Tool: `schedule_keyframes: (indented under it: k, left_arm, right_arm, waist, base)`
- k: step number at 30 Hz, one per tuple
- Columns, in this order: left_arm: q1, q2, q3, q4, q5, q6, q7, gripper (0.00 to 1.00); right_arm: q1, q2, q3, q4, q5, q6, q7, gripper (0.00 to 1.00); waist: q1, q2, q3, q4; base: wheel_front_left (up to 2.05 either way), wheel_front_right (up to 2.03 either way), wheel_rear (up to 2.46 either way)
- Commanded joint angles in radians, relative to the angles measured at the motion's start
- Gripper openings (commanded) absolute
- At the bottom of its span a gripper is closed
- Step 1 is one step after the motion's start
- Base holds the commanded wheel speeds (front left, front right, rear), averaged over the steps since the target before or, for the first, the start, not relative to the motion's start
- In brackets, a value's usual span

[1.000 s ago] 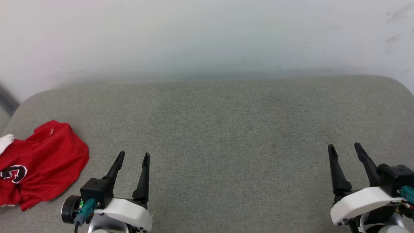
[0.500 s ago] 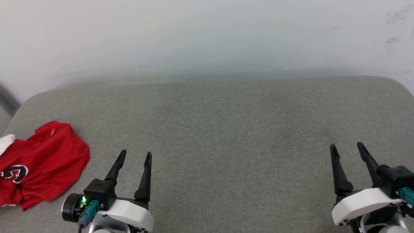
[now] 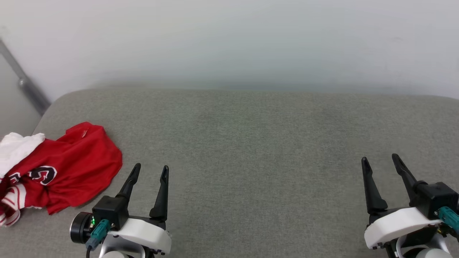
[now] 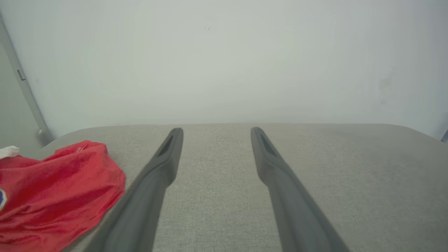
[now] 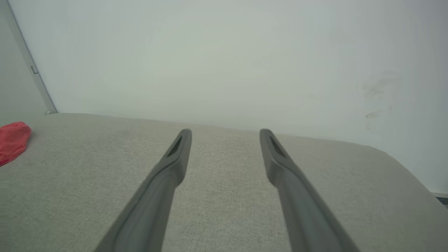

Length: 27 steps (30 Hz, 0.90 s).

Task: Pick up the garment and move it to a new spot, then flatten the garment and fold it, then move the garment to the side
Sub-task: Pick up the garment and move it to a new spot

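The garment (image 3: 68,168) lies crumpled at the far left of the grey cushioned surface (image 3: 251,143): red cloth, a white sleeve at its left, a black white-edged print and striped trim showing. My left gripper (image 3: 150,167) stands open just right of it, not touching, nothing between its fingers. In the left wrist view the garment (image 4: 52,192) bulges at the lower left beside the gripper (image 4: 216,130). My right gripper (image 3: 380,159) is open at the lower right, far from the cloth. The right wrist view shows that gripper (image 5: 225,131) and a red corner of the garment (image 5: 12,140) at the far left.
A pale wall (image 3: 229,43) rises right behind the cushioned surface. A grey metal bar (image 3: 27,86) slants down at the left corner. The surface's rounded left edge lies close by the garment.
The head camera has turned left, so the whole picture shifted right and more of the garment shows. Both grippers stay open and hold about the same pose.
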<state>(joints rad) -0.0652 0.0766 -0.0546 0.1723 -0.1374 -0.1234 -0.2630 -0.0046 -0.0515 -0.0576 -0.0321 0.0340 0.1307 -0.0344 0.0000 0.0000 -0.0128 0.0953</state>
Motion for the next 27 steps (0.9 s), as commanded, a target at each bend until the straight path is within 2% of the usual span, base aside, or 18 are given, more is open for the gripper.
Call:
schedule_keyframes:
  k: [1, 20, 24, 27]
  left_arm:
    - [-0.01, -0.003, 0.004, 0.003, -0.003, -0.003, -0.002, 1.0]
    - [-0.019, -0.011, 0.064, 0.012, -0.007, -0.005, -0.002, 1.0]
    - [-0.016, -0.013, 0.078, 0.011, -0.008, -0.006, -0.002, 1.0]
    - [-0.007, -0.013, 0.098, 0.001, -0.007, -0.005, -0.002, 1.0]
  right_arm:
    - [-0.006, 0.002, 0.003, -0.006, 0.005, 0.0, 0.002, 1.0]
    - [-0.027, 0.002, 0.065, 0.005, -0.004, 0.0, 0.001, 1.0]
    - [-0.034, 0.002, 0.074, 0.009, 0.001, 0.0, -0.003, 1.0]
    - [-0.048, 0.002, 0.093, 0.013, -0.007, 0.0, 0.002, 1.0]
  waist:
    - [0.0, 0.0, 0.0, 0.029]
    - [0.0, 0.0, 0.01, 0.357]
    - [0.0, 0.0, 0.014, 0.414]
    - [0.0, 0.0, 0.025, 0.431]
  base:
    - [0.0, 0.0, 0.0]
    - [0.0, 0.0, 0.0]
    - [0.0, 0.0, 0.0]
    - [0.0, 0.0, 0.0]
